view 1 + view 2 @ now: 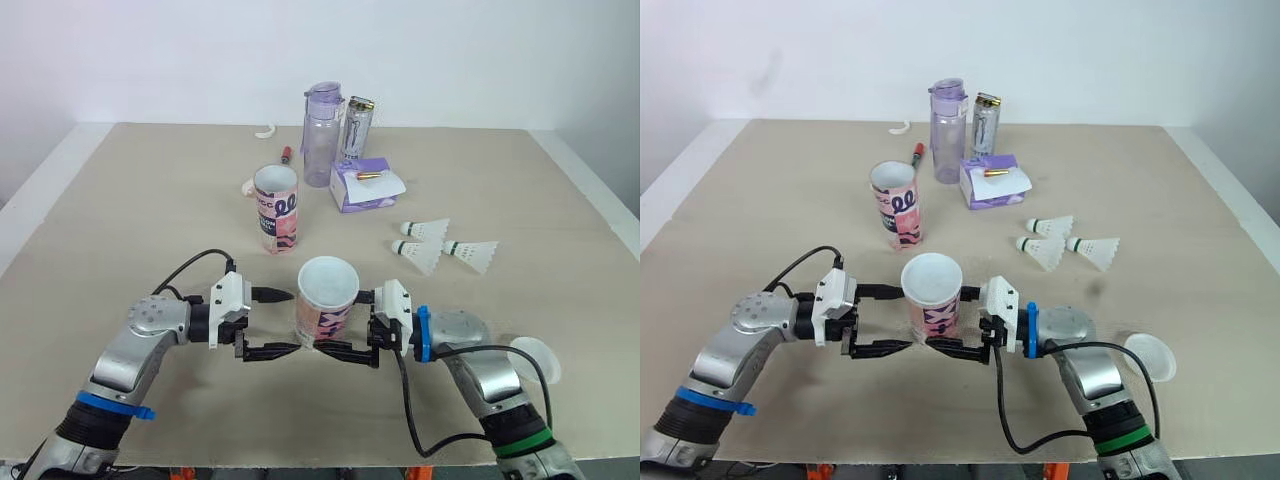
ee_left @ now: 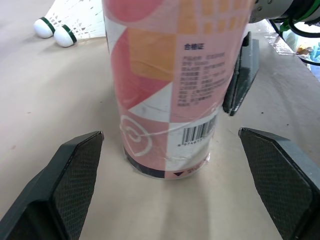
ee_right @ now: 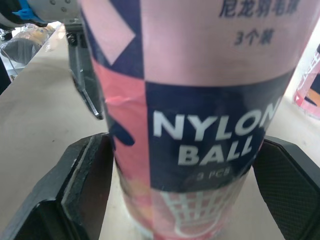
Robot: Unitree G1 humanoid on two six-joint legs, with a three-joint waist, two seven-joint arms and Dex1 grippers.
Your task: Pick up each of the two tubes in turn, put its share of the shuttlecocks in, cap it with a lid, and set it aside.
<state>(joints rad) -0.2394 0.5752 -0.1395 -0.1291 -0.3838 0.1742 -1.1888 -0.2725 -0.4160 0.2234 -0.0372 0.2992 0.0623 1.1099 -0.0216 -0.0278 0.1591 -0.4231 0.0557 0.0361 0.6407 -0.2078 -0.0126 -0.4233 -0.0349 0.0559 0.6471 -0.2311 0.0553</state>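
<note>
Both forearms lie low over the pale wooden bench (image 1: 120, 220), reaching inward from either side to the pink-and-navy patterned cardboard tube (image 1: 326, 290). The tube stands upright, capped with a white lid, near the bench's front edge. The right claw (image 1: 342, 325) straddles its base, fingers pressed against both sides. The left claw (image 1: 290, 321) is spread wide, its fingers clear of the tube. A round white plastic lid (image 1: 535, 360) lies beside the right forearm. Three white shuttlecocks (image 1: 440, 245) lie in open room farther back on the right. A second patterned tube (image 1: 276, 208) stands behind on the left.

Near tube (image 1: 327, 300): pink, navy and white geometric print, white lid. Shuttlecocks (image 1: 420, 256): white, green-banded corks. Bottle (image 1: 322, 135) and box (image 1: 366, 186): lilac. Desk (image 1: 150, 220): beige.
</note>
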